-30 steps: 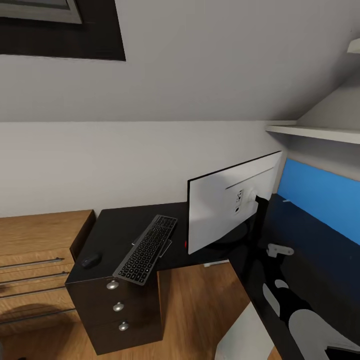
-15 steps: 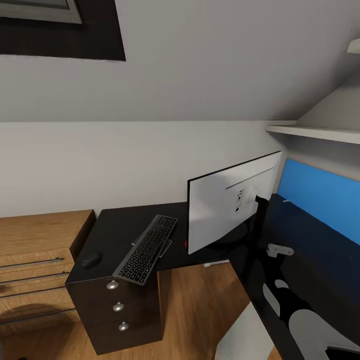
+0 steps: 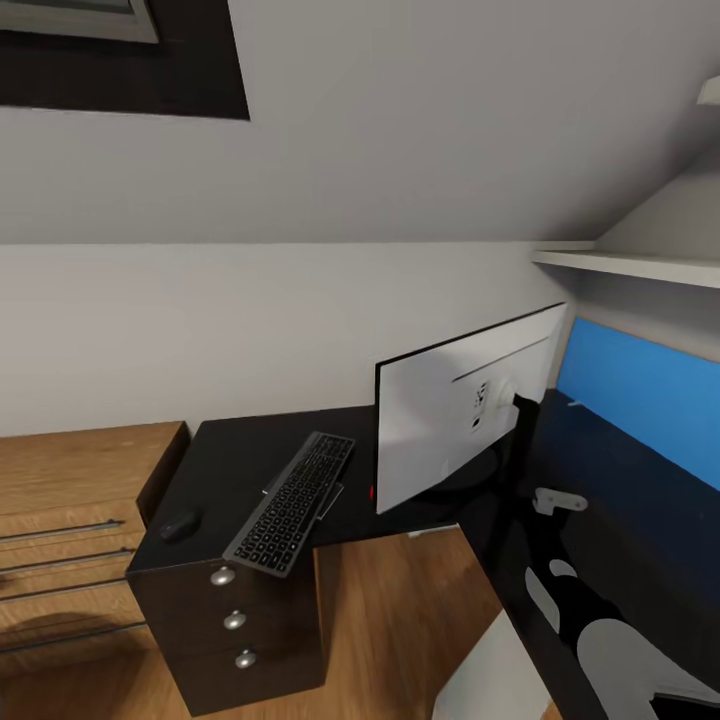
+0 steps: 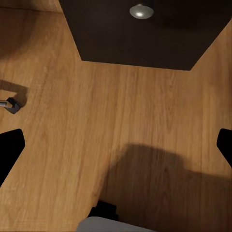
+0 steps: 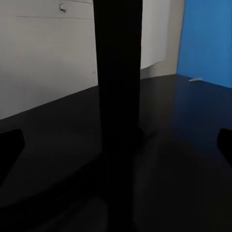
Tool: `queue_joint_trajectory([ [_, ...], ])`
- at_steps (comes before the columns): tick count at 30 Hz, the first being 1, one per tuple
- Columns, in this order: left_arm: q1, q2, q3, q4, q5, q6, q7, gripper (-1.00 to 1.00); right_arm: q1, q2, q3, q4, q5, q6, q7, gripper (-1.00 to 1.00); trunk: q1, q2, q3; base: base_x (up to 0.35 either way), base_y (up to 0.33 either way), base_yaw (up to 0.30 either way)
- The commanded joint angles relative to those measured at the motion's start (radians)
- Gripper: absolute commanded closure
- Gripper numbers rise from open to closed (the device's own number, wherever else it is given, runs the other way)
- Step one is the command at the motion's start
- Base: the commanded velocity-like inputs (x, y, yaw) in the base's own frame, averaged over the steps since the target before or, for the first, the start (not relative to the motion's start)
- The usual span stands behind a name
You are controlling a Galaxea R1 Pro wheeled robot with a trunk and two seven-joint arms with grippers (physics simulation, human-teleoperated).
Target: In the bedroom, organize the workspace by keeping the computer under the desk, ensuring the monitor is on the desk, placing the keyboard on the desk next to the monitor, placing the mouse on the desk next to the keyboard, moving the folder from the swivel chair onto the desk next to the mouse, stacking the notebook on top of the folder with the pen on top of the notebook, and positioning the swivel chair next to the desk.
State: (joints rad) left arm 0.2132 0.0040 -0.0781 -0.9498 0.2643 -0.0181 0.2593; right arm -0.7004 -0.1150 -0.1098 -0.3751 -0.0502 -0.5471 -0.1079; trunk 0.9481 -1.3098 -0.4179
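The left gripper [image 4: 116, 145] has its jaws spread wide, their dark tips at opposite edges of the left wrist view, over bare wood floor [image 4: 72, 145] with nothing between them; beyond them sits the foot of the drawer unit with a round silver knob [image 4: 141, 10]. The right gripper [image 5: 116, 140] also has its jaws wide apart and empty, aimed at the thin black stand [image 5: 118, 106] of the monitor [image 3: 460, 410], just above the glossy black bench [image 3: 245, 450]. In the head view the monitor stands on the bench with its white back showing. The keyboard [image 3: 292, 502] lies just beside it, one end jutting past the bench's front edge, and the mouse [image 3: 180, 524] rests near the corner above the drawers. A low wooden dresser [image 3: 70, 520] adjoins the bench, and a blue panel [image 3: 640, 390] runs behind the monitor
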Motion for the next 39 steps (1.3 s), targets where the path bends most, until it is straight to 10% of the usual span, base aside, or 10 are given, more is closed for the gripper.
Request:
queue_joint_trajectory([
  [1, 0.000, 0.001, -0.003, -0.001, 0.009, -0.002, 0.006, -1.00, -0.001, 0.000, 0.001, 0.001, -0.005, -0.004, 0.001, -1.00, 0.000, -0.001, -0.001, 0.113, 0.000, 0.000],
  [39, 0.000, 0.002, -0.003, -0.001, 0.011, -0.002, 0.006, -1.00, -0.001, -0.005, -0.001, 0.006, -0.005, -0.002, 0.001, -1.00, 0.000, -0.001, -0.001, 0.018, 0.011, 0.000],
])
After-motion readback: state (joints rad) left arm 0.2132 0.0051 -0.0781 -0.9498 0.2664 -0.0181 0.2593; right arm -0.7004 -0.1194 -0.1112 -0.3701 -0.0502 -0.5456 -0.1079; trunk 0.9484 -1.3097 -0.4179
